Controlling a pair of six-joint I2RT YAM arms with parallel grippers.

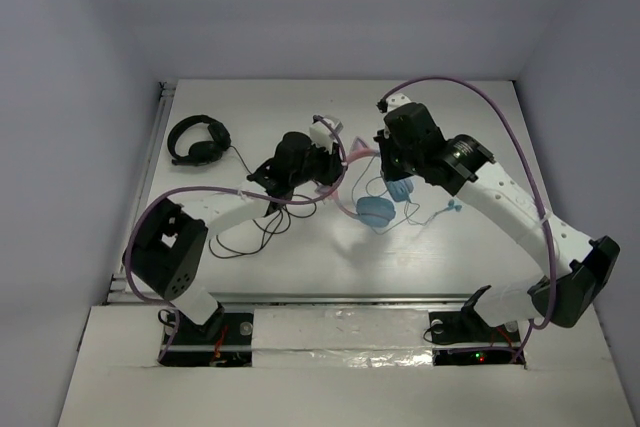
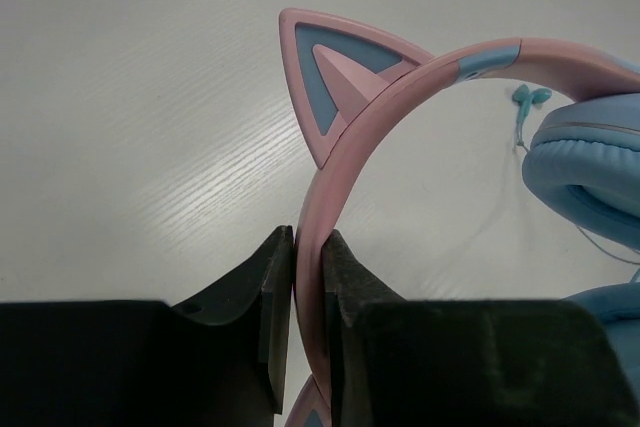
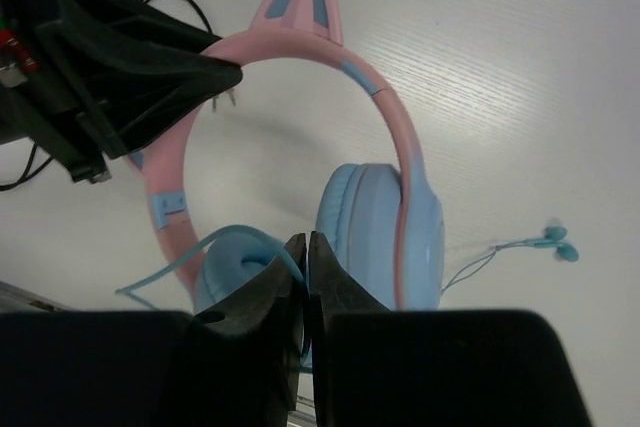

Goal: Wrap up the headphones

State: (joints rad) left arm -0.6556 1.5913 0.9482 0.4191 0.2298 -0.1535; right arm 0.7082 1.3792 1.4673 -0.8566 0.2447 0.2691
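The headphones (image 1: pixel 372 209) sit mid-table: pink headband with cat ears (image 2: pixel 345 72), light blue earcups (image 3: pixel 380 232). My left gripper (image 2: pixel 308 277) is shut on the pink headband (image 2: pixel 400 97) and holds it upright; it shows in the top view (image 1: pixel 318 162) too. My right gripper (image 3: pixel 307 252) is shut on the thin light blue cable (image 3: pixel 235 242), just above the earcups; in the top view it is over them (image 1: pixel 392 169). The cable loops left from the jaws over one earcup. Light blue earbuds (image 3: pixel 555 242) lie on the table to the right.
All-black headphones (image 1: pixel 198 139) lie at the back left, their thin black cable (image 1: pixel 258 232) trailing under my left arm. Purple hoses arch over both arms. The table's side walls stand close on both sides.
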